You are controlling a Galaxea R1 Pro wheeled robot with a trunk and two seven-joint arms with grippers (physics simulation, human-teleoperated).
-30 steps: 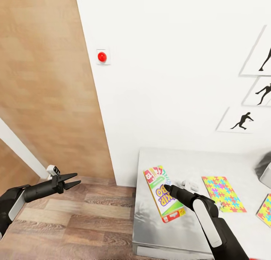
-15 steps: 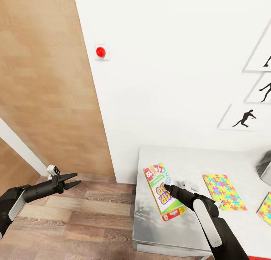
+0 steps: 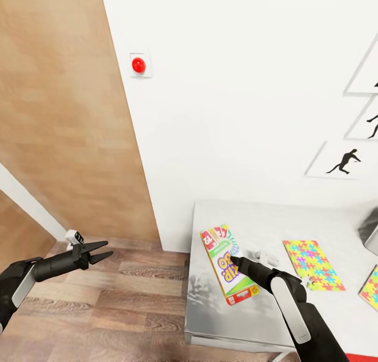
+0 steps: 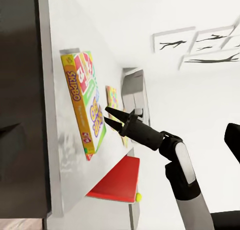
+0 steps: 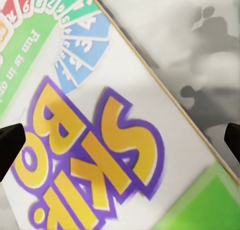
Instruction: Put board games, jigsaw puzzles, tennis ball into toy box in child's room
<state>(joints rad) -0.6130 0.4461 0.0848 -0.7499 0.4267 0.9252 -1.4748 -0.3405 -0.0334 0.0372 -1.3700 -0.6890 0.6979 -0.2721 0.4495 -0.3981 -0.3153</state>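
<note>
A: Changed since a second ago?

B: Mostly camera. Red wall button (image 3: 138,65) sits higher in the head view and the whole picture has shifted with it, so whole-body motion, not things moving. Right hand (image 3: 233,259) barely nudged along the board game (image 3: 227,265).

A: Hand state?

B: Right hand spread wide: in the right wrist view, one fingertip (image 5: 10,145) at each edge, Skip-Bo lid (image 5: 100,140) between. Hovering just over the box, pointing down at it, gripping nothing. Contact hard to tell. Left hand (image 3: 97,249) parted in a narrow V, empty, out over the wood floor (image 3: 105,304), well apart from the counter (image 3: 247,220).

A: Where's the game?

B: Flat on the counter near its left end, skewed to the edge. Jigsaw puzzles (image 3: 312,265) further right, second one (image 3: 370,291) cut by the frame. Toy box (image 4: 135,87) beyond those, at the far end. Tennis ball (image 4: 137,196) tiny, near the counter's near edge in the left wrist view.

A: Meaning for the task?

B: Probably lining up the grasp on the game, not yet closing. Nothing seen in the toy box so far. Flat lid, wide box: likely needs an edge pinch. Risk of skidding it off the counter edge.
</note>
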